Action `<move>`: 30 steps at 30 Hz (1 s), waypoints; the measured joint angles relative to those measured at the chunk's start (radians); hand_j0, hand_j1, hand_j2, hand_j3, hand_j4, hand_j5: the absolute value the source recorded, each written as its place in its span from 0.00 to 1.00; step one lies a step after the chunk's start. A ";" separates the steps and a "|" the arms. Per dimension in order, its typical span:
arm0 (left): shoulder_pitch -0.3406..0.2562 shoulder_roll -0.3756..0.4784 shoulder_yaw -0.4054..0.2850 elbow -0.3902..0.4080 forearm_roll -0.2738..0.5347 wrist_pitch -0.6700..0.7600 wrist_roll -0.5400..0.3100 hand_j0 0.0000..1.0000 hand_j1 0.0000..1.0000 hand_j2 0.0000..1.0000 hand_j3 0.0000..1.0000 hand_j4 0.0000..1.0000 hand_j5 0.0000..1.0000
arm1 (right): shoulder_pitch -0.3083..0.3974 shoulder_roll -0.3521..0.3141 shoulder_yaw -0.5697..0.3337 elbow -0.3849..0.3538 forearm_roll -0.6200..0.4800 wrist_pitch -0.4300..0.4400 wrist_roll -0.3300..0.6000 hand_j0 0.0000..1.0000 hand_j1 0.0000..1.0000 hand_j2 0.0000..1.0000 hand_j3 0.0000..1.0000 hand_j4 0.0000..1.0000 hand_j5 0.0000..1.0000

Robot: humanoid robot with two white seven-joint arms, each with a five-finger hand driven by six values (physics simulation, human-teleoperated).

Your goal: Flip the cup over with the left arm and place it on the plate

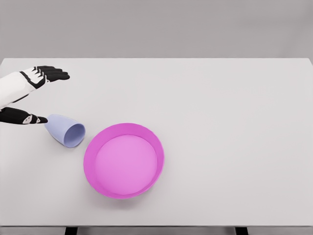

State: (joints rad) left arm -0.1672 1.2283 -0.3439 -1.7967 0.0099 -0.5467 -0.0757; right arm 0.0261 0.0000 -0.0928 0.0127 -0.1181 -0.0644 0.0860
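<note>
Pale-blue cup (65,130), one, lies tipped beside one pink plate (123,160) on the desk (234,122); left hand (34,95) spread wide, empty.

Table (234,107): bears all items. Plate (159,147): front-left of centre, near front edge. Cup (65,130): on its side, just left of plate, apart from it; mouth turned toward front-right, base toward left. Left hand (34,90): at left edge, fingers (54,74) spread, behind cup; thumb (29,118) tip at cup base, contact cannot tell. Right half of table: beyond plate.
</note>
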 measured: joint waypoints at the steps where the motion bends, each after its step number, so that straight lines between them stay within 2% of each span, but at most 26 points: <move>1: 0.000 0.000 0.000 0.000 0.000 -0.001 0.000 1.00 1.00 1.00 1.00 1.00 1.00 | 0.000 0.000 0.000 0.000 0.000 0.000 0.000 1.00 1.00 1.00 1.00 1.00 1.00; 26: 0.000 0.008 -0.043 0.008 -0.014 -0.001 0.000 1.00 1.00 1.00 1.00 1.00 1.00 | 0.002 0.000 -0.001 0.006 -0.003 0.004 0.000 1.00 1.00 1.00 1.00 1.00 1.00; 30: -0.009 -0.013 -0.043 0.006 -0.016 0.000 0.000 1.00 1.00 1.00 1.00 1.00 1.00 | 0.002 0.000 0.000 0.006 -0.003 0.004 0.000 1.00 1.00 1.00 1.00 1.00 1.00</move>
State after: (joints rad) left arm -0.1764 1.2157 -0.3868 -1.7906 -0.0060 -0.5465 -0.0757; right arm 0.0276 0.0000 -0.0931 0.0184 -0.1211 -0.0599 0.0857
